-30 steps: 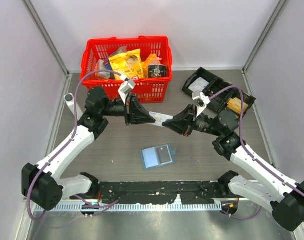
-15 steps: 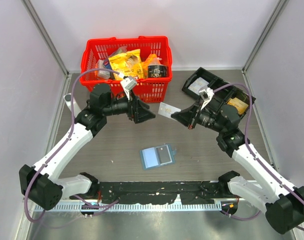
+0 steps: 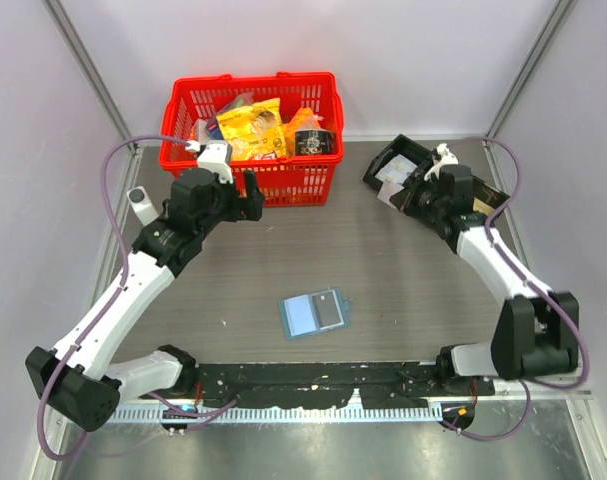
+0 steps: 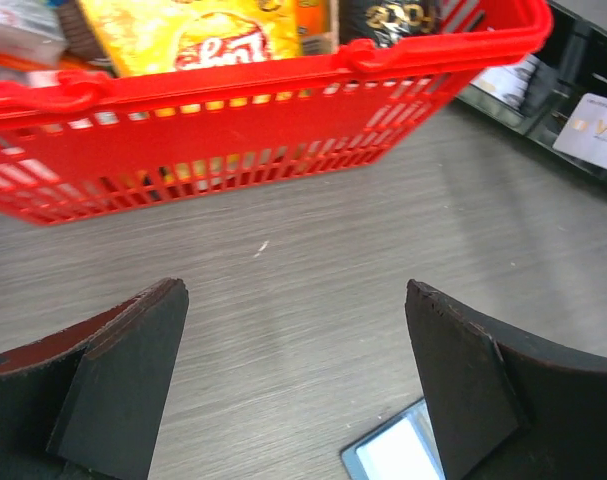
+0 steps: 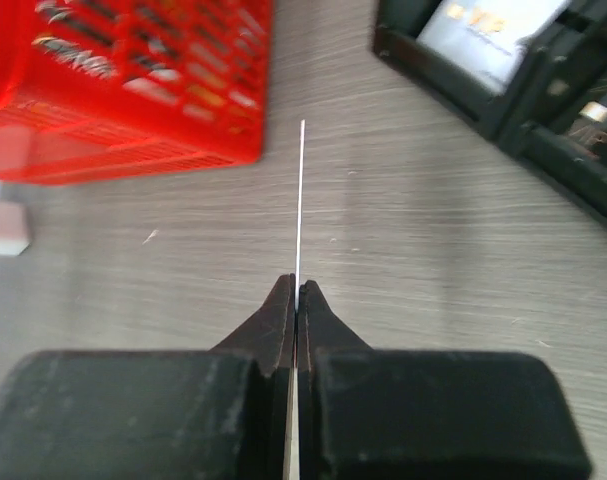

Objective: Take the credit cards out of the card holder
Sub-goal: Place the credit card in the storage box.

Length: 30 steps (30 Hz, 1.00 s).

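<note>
The blue card holder (image 3: 315, 313) is laid open and flat on the bench (image 3: 233, 290), pale blue-grey inside with a dark panel on one half, while a thin credit card (image 5: 300, 200) is pinched edge-on in the right tool (image 5: 296, 290).

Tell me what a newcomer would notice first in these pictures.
The red basket full of snack packs, at the far left, stands out most. Next, the right gripper pinches a thin card edge-on near the black tray at far right. The blue wallet lies open at the near centre.
</note>
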### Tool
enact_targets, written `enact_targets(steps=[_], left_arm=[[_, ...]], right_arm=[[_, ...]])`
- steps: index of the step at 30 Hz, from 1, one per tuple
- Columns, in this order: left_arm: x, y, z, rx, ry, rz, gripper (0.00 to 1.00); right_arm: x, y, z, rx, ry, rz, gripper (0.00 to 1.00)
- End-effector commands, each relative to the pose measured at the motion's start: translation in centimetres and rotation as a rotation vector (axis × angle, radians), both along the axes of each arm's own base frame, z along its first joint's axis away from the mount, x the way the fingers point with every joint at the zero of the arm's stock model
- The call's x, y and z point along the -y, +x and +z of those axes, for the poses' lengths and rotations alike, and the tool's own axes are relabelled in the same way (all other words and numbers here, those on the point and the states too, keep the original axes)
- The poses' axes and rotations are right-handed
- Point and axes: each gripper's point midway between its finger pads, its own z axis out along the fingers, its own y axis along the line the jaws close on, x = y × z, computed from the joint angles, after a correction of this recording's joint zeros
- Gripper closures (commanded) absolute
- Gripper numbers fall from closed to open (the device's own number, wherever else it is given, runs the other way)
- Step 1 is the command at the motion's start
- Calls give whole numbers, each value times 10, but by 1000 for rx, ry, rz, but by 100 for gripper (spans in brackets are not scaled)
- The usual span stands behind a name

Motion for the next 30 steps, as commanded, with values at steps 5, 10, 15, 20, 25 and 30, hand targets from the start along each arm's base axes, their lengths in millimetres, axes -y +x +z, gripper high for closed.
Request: enact_targets(steps=[5, 10, 15, 20, 25, 30], left_arm=[[-39, 3, 29, 88, 44, 184, 5], [-42, 3, 31, 94, 48, 196, 4], [-43, 3, 31, 99, 48, 199, 4], [-41, 3, 31, 94, 49, 190, 4], [-40, 2, 30, 90, 49, 187, 4], [-41, 2, 31, 94, 48, 187, 4]], right_arm=[[58, 100, 4, -89, -129, -259, 99], [66, 145, -27, -207, -128, -292, 99], [57, 174, -37, -249, -85, -275, 99], [37, 187, -45, -270, 3, -207, 99], [29, 193, -57, -316, 53, -193, 99], [25, 192, -70, -390, 74, -171, 98]])
